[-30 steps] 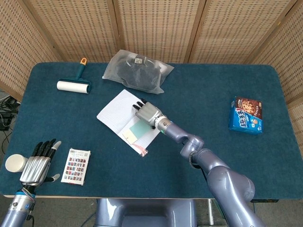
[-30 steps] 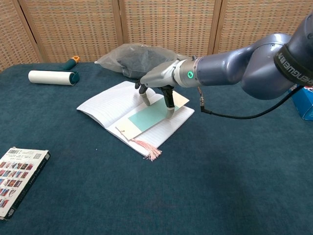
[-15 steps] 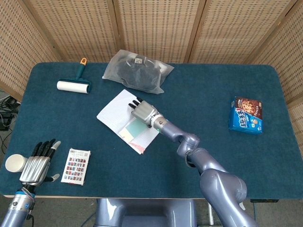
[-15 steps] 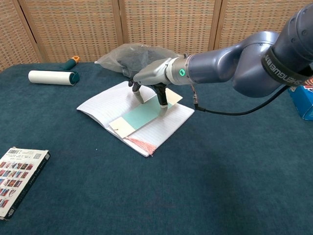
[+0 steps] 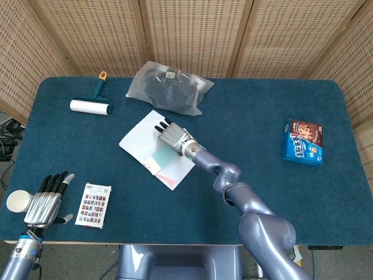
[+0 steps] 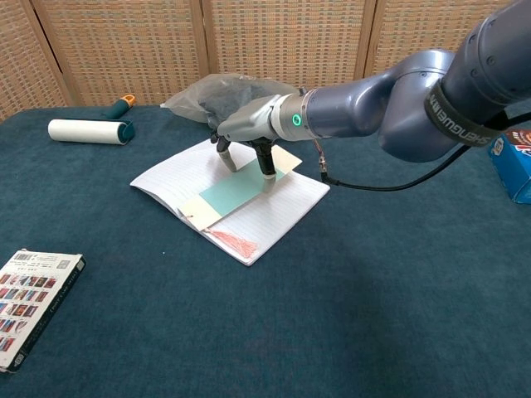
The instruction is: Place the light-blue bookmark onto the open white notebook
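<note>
The right hand point(image 6: 246, 133) is pressing its fingertips on the light-blue bookmark point(image 6: 236, 186), lying flat across the open white notebook point(image 6: 282, 211); thin, light and slippery, it is probably best pinched by an overhanging edge.

- No word, brand or number can be read anywhere.
- The print on the blue snack box point(image 5: 303, 142) and the card pack point(image 5: 93, 205) is too small.
</note>
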Motion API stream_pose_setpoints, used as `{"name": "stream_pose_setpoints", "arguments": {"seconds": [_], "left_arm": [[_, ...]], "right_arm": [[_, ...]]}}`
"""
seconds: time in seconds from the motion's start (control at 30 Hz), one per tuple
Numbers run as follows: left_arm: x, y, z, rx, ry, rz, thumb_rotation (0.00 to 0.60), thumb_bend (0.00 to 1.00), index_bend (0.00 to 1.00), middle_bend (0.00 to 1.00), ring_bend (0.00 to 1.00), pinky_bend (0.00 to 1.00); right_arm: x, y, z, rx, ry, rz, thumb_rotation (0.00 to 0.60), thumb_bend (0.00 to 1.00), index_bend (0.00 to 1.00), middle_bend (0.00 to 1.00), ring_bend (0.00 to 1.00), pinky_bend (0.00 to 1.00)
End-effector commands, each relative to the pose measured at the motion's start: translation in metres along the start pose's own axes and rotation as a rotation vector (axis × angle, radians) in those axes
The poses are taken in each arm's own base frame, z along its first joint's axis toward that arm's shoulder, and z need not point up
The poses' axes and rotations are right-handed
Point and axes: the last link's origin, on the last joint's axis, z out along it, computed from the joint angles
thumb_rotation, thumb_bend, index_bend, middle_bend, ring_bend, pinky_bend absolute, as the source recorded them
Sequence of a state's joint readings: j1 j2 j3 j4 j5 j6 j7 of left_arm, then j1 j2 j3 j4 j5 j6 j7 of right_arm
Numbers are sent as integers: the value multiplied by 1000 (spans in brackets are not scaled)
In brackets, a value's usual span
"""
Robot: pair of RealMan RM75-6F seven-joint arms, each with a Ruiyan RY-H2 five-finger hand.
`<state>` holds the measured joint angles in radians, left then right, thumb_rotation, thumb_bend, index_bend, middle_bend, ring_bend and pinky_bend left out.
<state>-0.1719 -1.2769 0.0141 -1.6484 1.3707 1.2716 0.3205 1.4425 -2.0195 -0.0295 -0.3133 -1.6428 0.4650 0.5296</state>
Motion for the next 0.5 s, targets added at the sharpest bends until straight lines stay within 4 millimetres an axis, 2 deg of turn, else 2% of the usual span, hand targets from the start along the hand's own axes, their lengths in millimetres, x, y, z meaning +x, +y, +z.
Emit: {"name": "stream_pose_setpoints", "arguments": {"seconds": [0.03, 0.3, 0.5], "left_arm": [[0, -1, 1, 3, -2, -1, 600, 0, 0, 0, 0, 0], [-3, -3, 1, 8, -14, 0, 600, 0, 0, 0, 0, 0], [-4, -3, 2, 9, -20, 0, 600, 0, 0, 0, 0, 0]], "right_arm": [[0, -2, 2, -6, -5, 1, 600, 256, 577, 114, 0, 50], [-4, -2, 4, -24, -15, 1, 600, 256, 561, 99, 0, 40], [-7, 0, 5, -37, -21, -1, 600, 255, 429, 57, 0, 31]]}}
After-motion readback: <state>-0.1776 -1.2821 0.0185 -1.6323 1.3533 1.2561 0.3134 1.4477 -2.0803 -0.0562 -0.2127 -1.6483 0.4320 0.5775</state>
